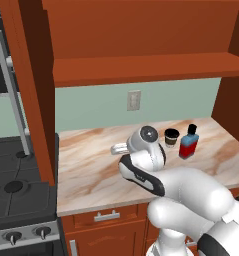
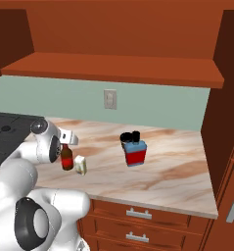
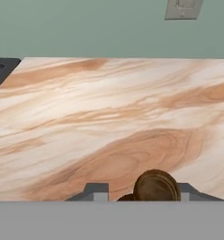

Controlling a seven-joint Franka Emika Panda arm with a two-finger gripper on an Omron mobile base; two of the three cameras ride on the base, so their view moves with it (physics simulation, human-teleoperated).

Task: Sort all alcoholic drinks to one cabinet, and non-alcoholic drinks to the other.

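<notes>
The slim brown long-necked bottle stands upright on the counter's left part, right under my gripper. From above, its round brown top sits between my finger tips, which are open around it. The cream-white carton stands just right of that bottle. Farther right stands the squat red bottle with a black cap, and the dark cup with a black lid is just behind it. The cabinet shelf runs above the counter.
A marble-patterned counter stretches to the right. A stove lies to its left, past a red-brown side panel. On the green wall sits an outlet. Drawers with metal handles run below the counter's edge.
</notes>
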